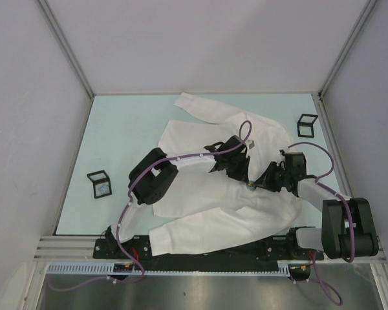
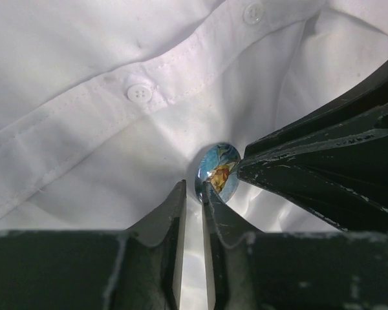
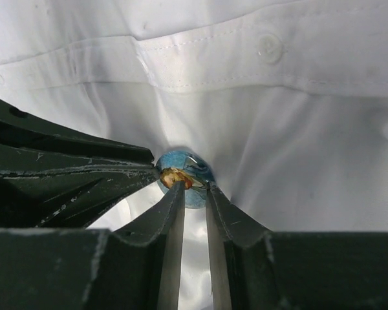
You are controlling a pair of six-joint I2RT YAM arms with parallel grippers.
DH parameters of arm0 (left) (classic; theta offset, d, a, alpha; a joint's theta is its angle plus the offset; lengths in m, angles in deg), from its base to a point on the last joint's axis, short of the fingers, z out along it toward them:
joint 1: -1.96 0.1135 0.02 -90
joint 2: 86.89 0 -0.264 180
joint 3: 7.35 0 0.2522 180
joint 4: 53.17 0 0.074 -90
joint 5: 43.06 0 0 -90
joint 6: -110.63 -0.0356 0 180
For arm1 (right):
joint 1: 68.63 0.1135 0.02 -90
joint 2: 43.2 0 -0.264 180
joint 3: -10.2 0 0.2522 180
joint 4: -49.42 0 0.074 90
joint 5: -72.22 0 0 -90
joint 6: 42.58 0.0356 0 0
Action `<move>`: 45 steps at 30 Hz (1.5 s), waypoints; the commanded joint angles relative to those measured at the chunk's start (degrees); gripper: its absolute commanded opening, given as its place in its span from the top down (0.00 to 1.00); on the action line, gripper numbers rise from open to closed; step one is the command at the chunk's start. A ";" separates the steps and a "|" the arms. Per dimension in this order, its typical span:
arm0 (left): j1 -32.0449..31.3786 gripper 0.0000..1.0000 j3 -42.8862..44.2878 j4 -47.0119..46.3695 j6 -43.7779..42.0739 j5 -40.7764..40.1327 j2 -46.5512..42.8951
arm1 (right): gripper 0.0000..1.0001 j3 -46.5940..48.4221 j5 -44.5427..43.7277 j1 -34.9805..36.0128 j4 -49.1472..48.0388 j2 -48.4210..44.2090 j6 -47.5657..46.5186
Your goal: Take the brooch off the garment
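Left claw (image 2: 194, 188) and right claw (image 3: 194, 188), both nearly closed (hold unclear), touch the brooch (image 2: 218, 171).

Off-task items only:
- pale mint-green bench (image 1: 126, 132), inside white panel walls (image 1: 200, 39) on aluminium corner posts (image 1: 66, 48)
- small black square frame with a light insert (image 1: 98, 185), on the bench at left, tilted
- small black open-frame cube (image 1: 306, 124), on the bench at far right
- the two are well apart
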 commanded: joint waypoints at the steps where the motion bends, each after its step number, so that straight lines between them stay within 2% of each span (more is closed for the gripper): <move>1: 0.23 0.84 0.12 0.48 -0.17 -0.47 0.96 | 0.75 1.78 0.47 -0.28 -0.69 -0.24 -1.74; 9: 0.23 0.90 -0.14 2.07 -0.96 -1.17 2.11 | 0.73 1.86 -0.06 -0.37 1.07 -0.94 -2.79; 15: 0.23 0.94 -1.11 1.63 -0.88 -0.73 1.84 | 0.73 1.78 4.86 -0.37 -2.52 1.61 -1.83; 19: 0.32 0.94 -1.11 1.45 -0.79 -0.56 1.23 | 0.75 1.78 6.27 0.07 -3.50 1.61 -1.22; 23: 0.32 0.93 -0.32 1.27 -0.26 0.76 0.79 | 0.83 1.78 5.31 0.25 -3.06 0.21 -1.39; 25: 0.50 0.89 -0.15 1.10 0.18 1.99 0.44 | 0.89 1.78 2.50 0.69 -1.92 -0.93 -1.39; 26: 0.67 0.86 -0.23 0.84 0.79 2.51 -0.26 | 0.95 1.78 0.92 0.95 -1.39 -1.72 -1.39; 28: 1.20 0.74 -1.20 -0.13 1.75 3.74 -1.14 | 1.00 1.78 -3.91 2.00 0.89 -4.10 -1.74; 33: 2.52 0.54 -4.18 -2.06 3.51 7.26 -4.91 | 1.00 1.78 -13.13 5.34 5.54 -8.84 -2.36; 35: 3.75 0.52 -6.02 -4.17 6.06 10.94 -5.71 | 1.00 1.86 -17.00 8.41 7.13 -9.99 -2.45; 39: 5.50 0.48 -7.52 -6.19 10.54 15.34 -6.51 | 1.00 2.39 -31.22 15.79 8.98 -12.01 -2.18; 45: 6.56 0.39 -9.90 -13.39 17.75 20.27 -6.33 | 1.00 5.73 -43.20 25.03 11.79 -9.03 -0.25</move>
